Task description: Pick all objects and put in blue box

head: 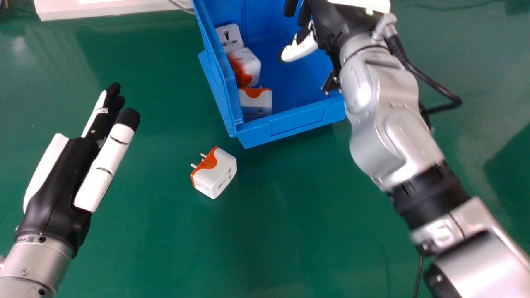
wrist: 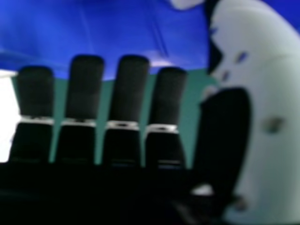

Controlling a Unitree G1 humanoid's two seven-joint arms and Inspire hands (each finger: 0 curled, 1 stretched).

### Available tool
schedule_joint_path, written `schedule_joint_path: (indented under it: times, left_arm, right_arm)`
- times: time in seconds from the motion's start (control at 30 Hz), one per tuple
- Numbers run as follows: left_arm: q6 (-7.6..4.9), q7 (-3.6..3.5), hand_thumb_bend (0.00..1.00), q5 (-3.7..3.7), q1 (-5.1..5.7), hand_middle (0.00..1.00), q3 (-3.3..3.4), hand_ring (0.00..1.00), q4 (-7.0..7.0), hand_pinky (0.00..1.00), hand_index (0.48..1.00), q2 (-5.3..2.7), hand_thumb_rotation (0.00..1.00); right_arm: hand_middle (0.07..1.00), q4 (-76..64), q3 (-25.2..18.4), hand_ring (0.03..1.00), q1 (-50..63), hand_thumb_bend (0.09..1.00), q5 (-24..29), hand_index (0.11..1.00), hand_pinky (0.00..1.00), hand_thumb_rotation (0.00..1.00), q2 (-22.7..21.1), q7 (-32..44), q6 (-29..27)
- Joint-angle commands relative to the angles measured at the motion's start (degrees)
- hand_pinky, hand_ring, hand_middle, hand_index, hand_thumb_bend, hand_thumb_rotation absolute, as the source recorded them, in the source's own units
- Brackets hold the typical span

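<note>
My right hand (head: 331,20) is over the blue box (head: 298,122), its fingers relaxed and nothing held. Inside the box, along its left wall, lie a white adapter (head: 230,36), a blurred white and orange one (head: 248,66) and another (head: 256,101) near the front corner. One more white and orange adapter (head: 217,174) rests on the green table in front of the box, its pins pointing left. My left hand (head: 62,178) stays over the table at the left with straight fingers. In the right hand view, my right hand (wrist: 124,93) has its fingers extended before the blue box (wrist: 108,33).
The green table (head: 290,231) surrounds the box. A white object (head: 107,10) lies at the back left, with a thin cable beside it. A black cable (head: 434,87) loops from my right wrist.
</note>
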Motion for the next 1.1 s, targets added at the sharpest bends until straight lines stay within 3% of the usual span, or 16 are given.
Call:
schedule_joint_path:
  times: [0.0, 0.13, 0.27, 0.47, 0.6, 0.93, 1.07]
  left_arm:
    - [-0.97, 0.54, 0.55, -0.5, 0.88, 1.0, 0.17, 1.0, -2.79, 1.0, 1.0, -0.59, 1.0]
    - [-0.91, 0.87, 0.54, 0.06, 1.46, 1.0, -0.11, 1.0, -3.7, 1.0, 1.0, -0.89, 1.0]
    - [-1.19, 0.96, 0.54, 0.3, 1.51, 1.0, -0.09, 1.0, -3.63, 1.0, 1.0, -0.82, 1.0]
    - [-0.72, 0.86, 0.56, 0.26, 0.65, 1.0, -0.15, 1.0, -3.18, 1.0, 1.0, -0.46, 1.0]
    - [-1.13, 0.73, 0.56, 0.12, 0.18, 1.0, 0.01, 1.0, -2.23, 1.0, 1.0, -0.33, 1.0]
    - [-1.06, 0.85, 0.55, 0.56, -0.55, 1.0, -0.3, 1.0, -1.51, 1.0, 1.0, -0.25, 1.0]
    - [-1.0, 0.64, 0.54, 0.3, -0.54, 1.0, -0.19, 1.0, -1.35, 1.0, 1.0, -0.11, 1.0]
  right_arm:
    - [0.502, 3.3, 0.2, 0.429, -5.7, 0.51, 1.1, 0.486, 0.37, 0.0, 0.1, -2.5, -0.7]
    - [0.499, 8.8, 1.1, 0.417, -9.3, 0.509, 2.7, 0.496, 0.35, 0.0, 0.0, -4.3, -1.1]
    - [0.512, 10.6, 1.9, 0.415, -10.3, 0.509, 4.0, 0.489, 0.37, 0.0, -0.4, -4.5, -0.9]
    - [0.531, 8.9, 2.2, 0.439, -9.3, 0.509, 5.6, 0.469, 0.42, 0.0, -0.9, -4.4, -0.4]
    - [0.534, 7.2, 2.7, 0.453, -8.0, 0.509, 5.7, 0.459, 0.45, 0.0, -1.4, -5.1, -0.7]
    - [0.532, 5.7, 4.2, 0.46, -6.8, 0.511, 5.5, 0.451, 0.43, 0.0, -1.9, -5.8, -0.4]
    - [0.529, 4.5, 4.1, 0.442, -5.6, 0.512, 6.2, 0.46, 0.4, 0.0, -2.4, -5.5, -0.9]
